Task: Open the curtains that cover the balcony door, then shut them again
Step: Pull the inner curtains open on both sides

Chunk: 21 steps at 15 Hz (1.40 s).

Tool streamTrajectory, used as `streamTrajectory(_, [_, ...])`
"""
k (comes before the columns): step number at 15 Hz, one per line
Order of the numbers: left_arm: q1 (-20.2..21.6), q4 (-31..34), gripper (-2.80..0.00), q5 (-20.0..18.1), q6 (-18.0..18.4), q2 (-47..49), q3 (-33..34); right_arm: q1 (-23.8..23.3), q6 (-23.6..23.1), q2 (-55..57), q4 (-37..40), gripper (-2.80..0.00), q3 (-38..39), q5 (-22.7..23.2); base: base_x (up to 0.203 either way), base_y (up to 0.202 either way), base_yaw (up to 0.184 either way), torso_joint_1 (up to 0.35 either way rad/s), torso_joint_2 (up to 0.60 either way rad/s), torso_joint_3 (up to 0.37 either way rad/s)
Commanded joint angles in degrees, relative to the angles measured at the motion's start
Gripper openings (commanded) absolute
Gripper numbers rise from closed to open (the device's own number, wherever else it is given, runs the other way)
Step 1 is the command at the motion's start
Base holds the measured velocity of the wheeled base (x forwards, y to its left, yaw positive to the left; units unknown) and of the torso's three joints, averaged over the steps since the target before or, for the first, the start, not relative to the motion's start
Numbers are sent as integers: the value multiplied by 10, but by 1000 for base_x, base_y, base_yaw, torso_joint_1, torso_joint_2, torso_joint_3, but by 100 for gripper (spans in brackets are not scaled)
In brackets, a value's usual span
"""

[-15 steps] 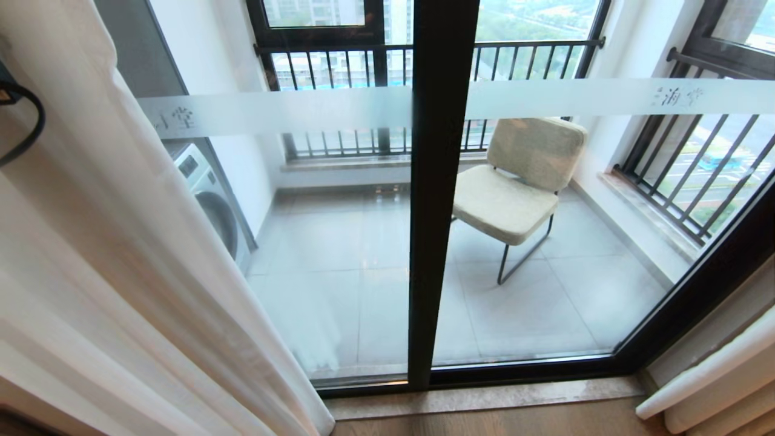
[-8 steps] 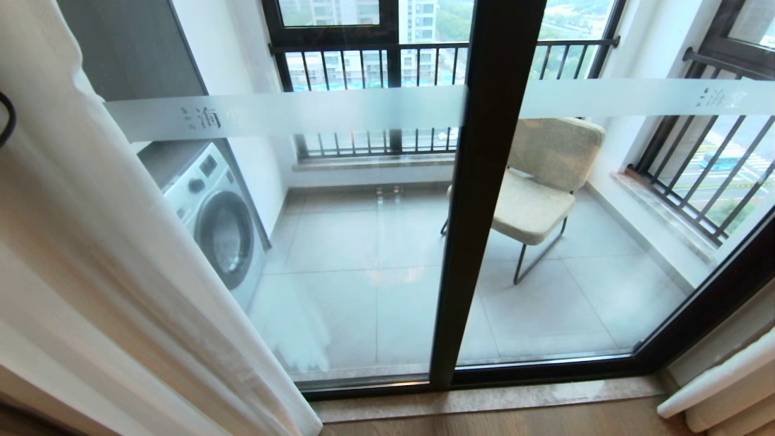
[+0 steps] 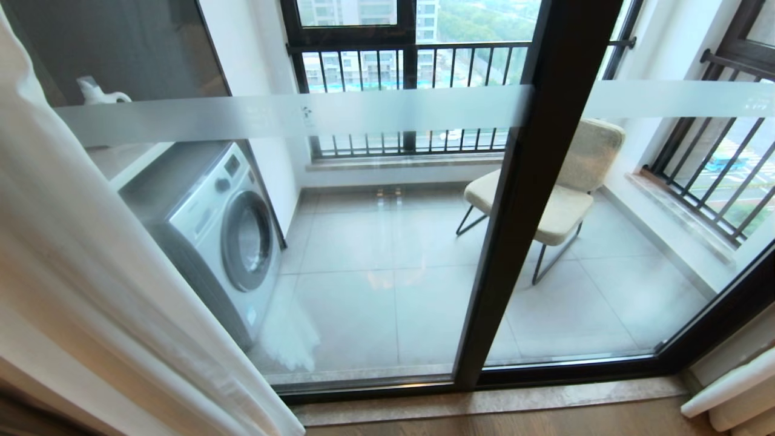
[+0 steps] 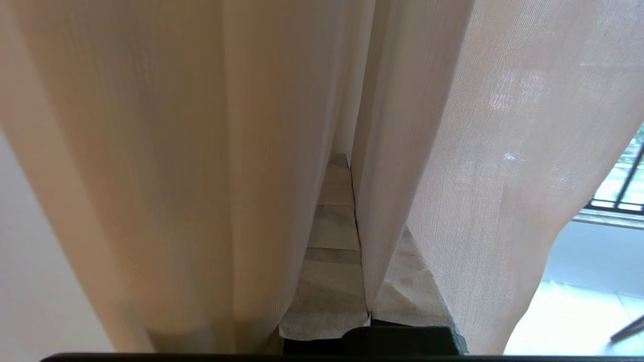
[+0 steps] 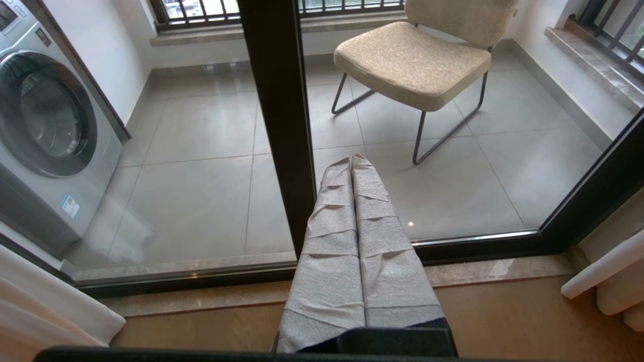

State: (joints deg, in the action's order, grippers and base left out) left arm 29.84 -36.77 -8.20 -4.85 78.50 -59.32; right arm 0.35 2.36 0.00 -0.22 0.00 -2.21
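Note:
The curtains (image 3: 79, 260) hang bunched at the left edge of the head view, the white sheer outermost. The balcony door (image 3: 527, 200) stands uncovered: glass panels in a dark frame with a frosted band (image 3: 290, 115) across them. Neither gripper shows in the head view. In the left wrist view my left gripper (image 4: 349, 166) is shut on a fold of the curtains (image 4: 201, 151), and fabric drapes over both wrapped fingers (image 4: 332, 251). My right gripper (image 5: 352, 160) is shut and holds nothing; it points at the door frame (image 5: 276, 100) and the sill, with the curtains' hem (image 5: 45, 311) off to one side.
Behind the glass stand a washing machine (image 3: 212, 230) on the left, a beige chair (image 3: 569, 181) on the right and a dark-barred railing (image 3: 424, 66) at the back. The bottom of another white curtain hangs at the lower right, inside the room.
The whole head view has shifted right, so the camera has moved left. The curtains' edge has drawn further left, and more of the glass and the washing machine is uncovered.

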Motion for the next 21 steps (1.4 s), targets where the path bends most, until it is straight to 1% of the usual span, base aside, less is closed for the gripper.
streamTrajectory(1, [14, -3, -280, -1, -1, -1, -1, 0, 0, 1, 0, -280, 0, 0, 0, 188, -4, 2, 2, 2])
streamTrajectory(4, [27, -3, -280, -1, -1, -2, -1, 0, 0, 1, 0, -280, 0, 0, 0, 194, 1, 2, 3, 0])
streamTrajectory(12, [88, 0, -280, -1, -2, -13, 0, 0, 0, 1, 0, -280, 0, 0, 0, 191, 2, 4, 4, 3])
streamTrajectory(19, [92, -2, -280, 0, -2, -14, 1, 0, 0, 1, 0, -280, 0, 0, 0, 189, 0, 1, 2, 2])
streamTrajectory(21, [93, -2, -280, 1, -2, -14, 1, 0, 0, 1, 0, -280, 0, 0, 0, 110, 2, 4, 5, 2])
